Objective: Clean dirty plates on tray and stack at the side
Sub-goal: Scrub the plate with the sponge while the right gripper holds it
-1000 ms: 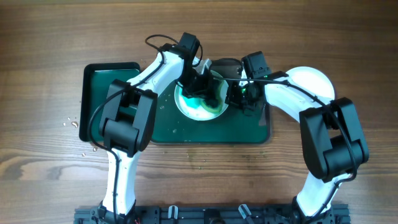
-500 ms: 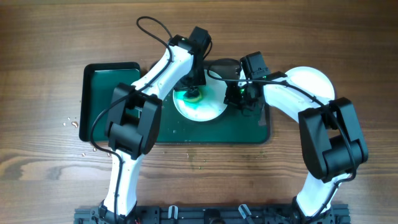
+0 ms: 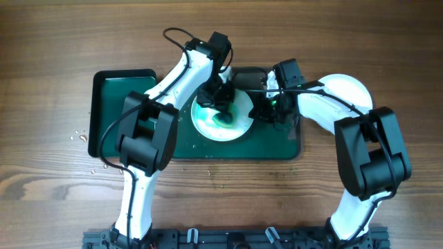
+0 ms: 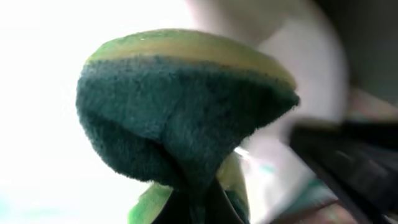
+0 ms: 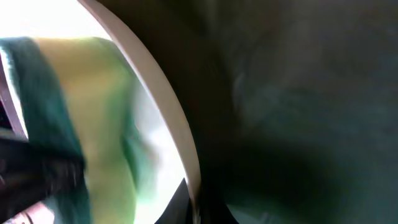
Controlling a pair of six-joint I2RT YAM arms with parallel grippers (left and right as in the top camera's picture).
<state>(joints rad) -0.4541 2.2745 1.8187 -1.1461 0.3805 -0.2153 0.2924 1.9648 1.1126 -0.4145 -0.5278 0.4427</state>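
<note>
The left gripper (image 3: pixel 221 111) is clenching a green sponge (image 4: pixel 186 112) against a smeared plate (image 3: pixel 233 128) lying mid-tray (image 3: pixel 208 149). The right gripper (image 3: pixel 267 109) is pinching that plate's right rim. A second plate (image 3: pixel 347 86) is sitting on the table (image 3: pixel 55 55), just past the tray's right edge.

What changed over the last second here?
The sponge, gripped in the left pincer, swept from the middle of the plate to its upper-left edge and back toward the middle. The right pincer stayed clamped on the plate's right rim; plate and tray held their places.
</note>
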